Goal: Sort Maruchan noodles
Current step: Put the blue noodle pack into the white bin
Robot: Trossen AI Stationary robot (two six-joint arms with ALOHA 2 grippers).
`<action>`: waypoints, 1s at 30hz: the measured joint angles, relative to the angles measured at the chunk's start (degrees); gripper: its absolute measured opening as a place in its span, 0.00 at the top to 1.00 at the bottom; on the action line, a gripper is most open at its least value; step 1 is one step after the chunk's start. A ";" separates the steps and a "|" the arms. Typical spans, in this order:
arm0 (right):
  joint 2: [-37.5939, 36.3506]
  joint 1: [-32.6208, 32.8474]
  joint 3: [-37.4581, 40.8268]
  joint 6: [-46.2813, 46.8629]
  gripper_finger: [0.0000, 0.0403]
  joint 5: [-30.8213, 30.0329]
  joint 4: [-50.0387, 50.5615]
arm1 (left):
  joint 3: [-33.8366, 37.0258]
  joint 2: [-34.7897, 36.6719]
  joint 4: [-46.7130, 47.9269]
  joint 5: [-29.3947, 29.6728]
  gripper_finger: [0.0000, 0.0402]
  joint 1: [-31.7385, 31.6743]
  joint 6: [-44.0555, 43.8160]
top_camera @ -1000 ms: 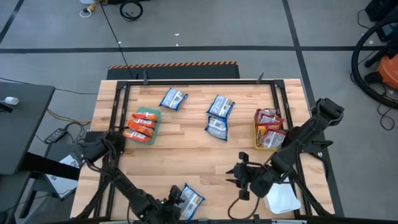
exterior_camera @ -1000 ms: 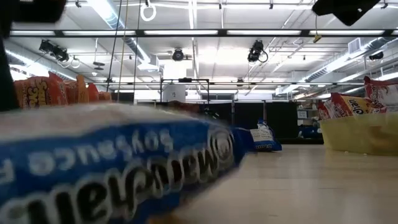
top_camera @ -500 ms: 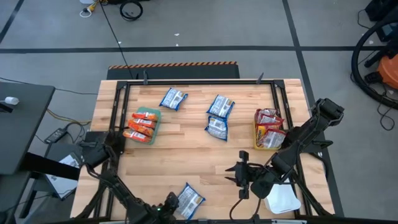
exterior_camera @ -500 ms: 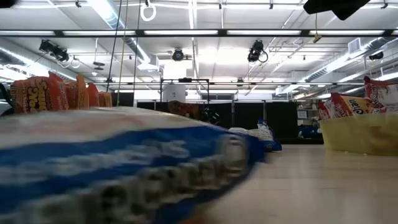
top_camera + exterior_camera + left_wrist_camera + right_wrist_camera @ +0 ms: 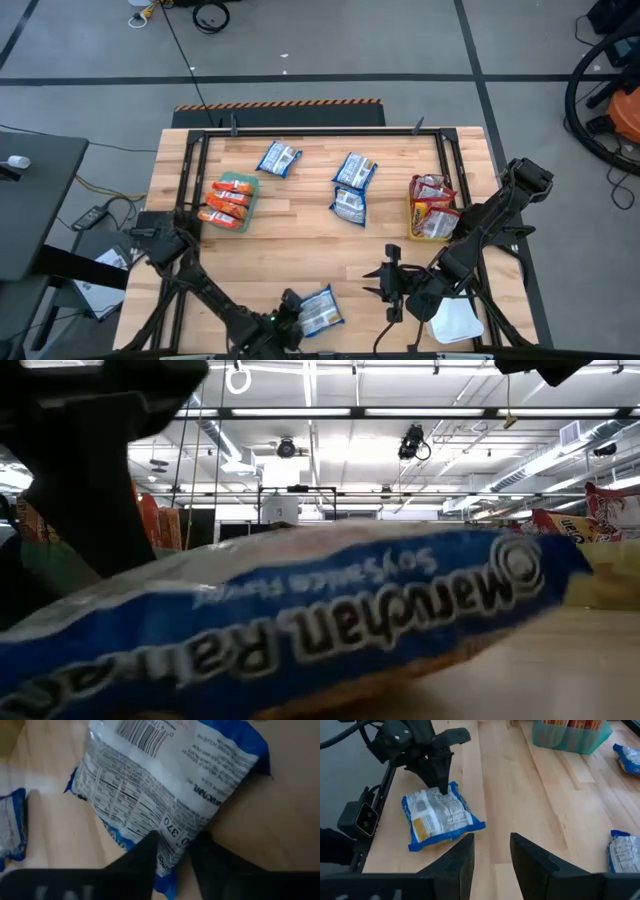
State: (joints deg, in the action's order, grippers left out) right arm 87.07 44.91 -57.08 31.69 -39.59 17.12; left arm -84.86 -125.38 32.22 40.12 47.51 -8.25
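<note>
Maruchan noodles packet (image 5: 320,310) sits pinched in the left claw (image 5: 441,787); only the left wrist view shows its barcode.

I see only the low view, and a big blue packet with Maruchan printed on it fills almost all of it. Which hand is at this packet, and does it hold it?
Observer: The left hand, near the table's front edge. Its fingers pinch one edge of the blue-and-white crinkly plastic noodle packet.
Operator: Where is the right hand?
Observer: The right hand is open and empty, over bare wood to the right of that packet.
Operator: Do other blue packets lie loose on the table?
Observer: Yes, three more blue-and-white packets lie on the far half, outside the teal plastic bin and the yellow plastic bin.
</note>
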 joint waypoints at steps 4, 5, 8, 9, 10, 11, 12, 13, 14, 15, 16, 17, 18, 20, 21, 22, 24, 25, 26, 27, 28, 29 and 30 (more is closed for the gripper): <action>0.00 -0.02 0.00 -2.91 0.67 -0.02 -0.54 | 0.00 0.62 -2.27 -2.63 0.93 -3.16 -1.48; 0.00 -0.02 0.00 -3.91 0.67 0.00 -1.03 | 0.02 1.22 -2.32 -3.88 0.96 -4.10 -1.71; 0.00 -0.04 0.00 -7.48 0.67 0.00 -2.15 | 0.02 4.26 -2.57 -8.31 0.98 -7.17 -3.15; 0.00 -0.15 -0.02 -8.90 0.67 -0.02 -2.94 | 0.02 5.69 -2.18 -9.85 0.98 -8.25 -3.45; 0.00 -0.40 -0.02 -10.35 0.67 -0.02 -3.66 | 0.02 7.30 -2.02 -11.83 0.98 -9.49 -4.02; 0.00 -0.58 -0.01 -11.83 0.67 -0.11 -4.48 | 0.02 8.97 -1.83 -13.53 0.98 -10.72 -5.15; 0.00 -0.86 -0.02 -13.33 0.67 -0.28 -5.68 | 0.02 10.77 -1.21 -14.97 0.99 -12.03 -6.88; 0.00 -1.22 -0.02 -14.73 0.67 -0.32 -6.94 | 0.02 12.54 -0.87 -16.69 0.99 -13.70 -9.13; 0.00 -1.63 -0.07 -16.27 0.66 -0.33 -8.08 | 0.02 14.32 -0.69 -19.22 0.99 -15.45 -11.49; 0.00 -2.12 -0.43 -18.03 0.65 0.09 -8.36 | 0.02 15.81 -0.52 -22.00 0.99 -17.32 -14.07; 0.00 -2.54 -1.01 -19.83 0.65 0.74 -8.34 | 0.02 17.14 -0.59 -24.88 0.99 -19.37 -17.10; 0.00 -3.06 -1.67 -21.73 0.63 1.47 -8.57 | 0.02 18.23 -0.57 -27.91 0.99 -21.42 -20.24; 0.00 -3.55 -2.31 -23.40 0.62 1.75 -8.56 | 0.00 18.91 -0.83 -31.26 0.99 -23.46 -23.26; 0.00 -4.71 -3.70 -26.18 0.58 2.04 -8.00 | 0.00 20.02 -0.47 -37.05 0.99 -27.16 -26.73; 0.00 -5.40 -4.62 -27.25 0.56 2.24 -6.84 | 0.00 20.18 -0.60 -39.83 0.99 -28.84 -27.59; 0.00 -6.11 -5.69 -28.11 0.53 2.76 -5.46 | 0.00 20.26 -1.11 -41.97 0.99 -30.37 -28.21; -0.01 -7.97 -7.48 -29.39 0.46 4.63 -2.68 | 0.00 20.28 -0.70 -45.26 0.98 -32.66 -29.12; -0.04 -8.90 -7.77 -29.74 0.43 5.68 -1.62 | 0.00 20.28 -0.95 -46.96 0.98 -33.59 -29.63; -0.04 -9.84 -7.80 -29.87 0.40 6.56 -0.76 | 0.00 20.28 -1.20 -48.03 0.98 -34.42 -29.94; -0.01 -10.74 -7.76 -30.08 0.37 7.23 0.21 | 0.00 20.26 -1.48 -48.58 0.98 -35.05 -29.93; 0.00 -11.52 -7.74 -30.98 0.35 8.49 1.15 | 0.00 20.22 -1.85 -48.92 0.98 -35.46 -29.51; 0.00 -12.26 -7.66 -32.25 0.33 9.83 1.83 | 0.00 20.17 -2.39 -49.26 0.98 -35.78 -28.83; -0.02 -13.03 -7.34 -33.47 0.32 11.13 2.09 | 0.00 20.17 -3.06 -49.74 0.97 -36.04 -28.58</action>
State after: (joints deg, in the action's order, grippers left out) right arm 87.05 31.87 -64.42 -1.78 -28.46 19.21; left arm -84.86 -105.21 29.16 -9.62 11.46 -36.82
